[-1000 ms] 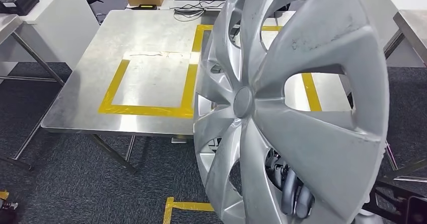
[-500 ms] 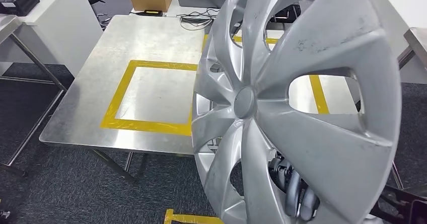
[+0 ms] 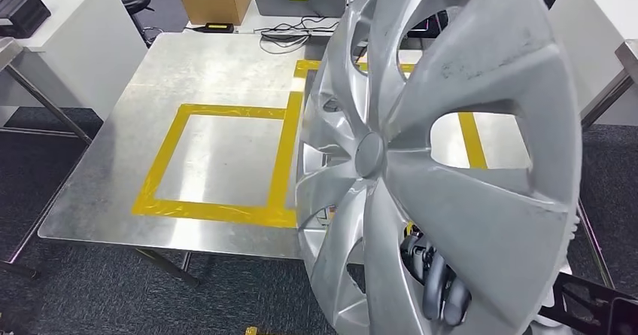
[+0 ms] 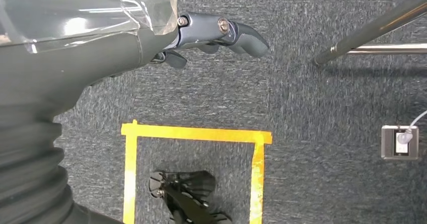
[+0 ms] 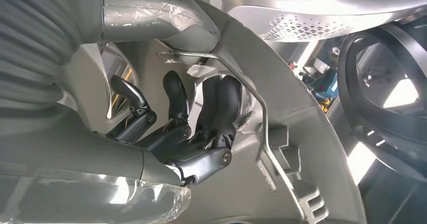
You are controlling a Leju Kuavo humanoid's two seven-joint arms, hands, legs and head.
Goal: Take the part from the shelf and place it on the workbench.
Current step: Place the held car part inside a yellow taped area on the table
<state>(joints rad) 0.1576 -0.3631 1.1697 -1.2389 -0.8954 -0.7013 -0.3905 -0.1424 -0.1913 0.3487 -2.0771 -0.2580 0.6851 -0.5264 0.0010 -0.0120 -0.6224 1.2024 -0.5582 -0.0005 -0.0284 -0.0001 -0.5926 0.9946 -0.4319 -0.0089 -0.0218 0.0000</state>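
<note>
Right hand [image 5: 186,133] grips silver hubcap [image 3: 444,162] from behind, upright before counter [image 3: 113,177]. Left hand [image 4: 211,35] holds nothing, fingers loosely curled, above carpet.

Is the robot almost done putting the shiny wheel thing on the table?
About halfway. The hubcap is already off the shelf: the right hand grips it from behind and holds it upright in front of the table. The left hand hangs over the floor, holding nothing. Left to do: lay the hubcap on the table, maybe inside the yellow square.
</note>
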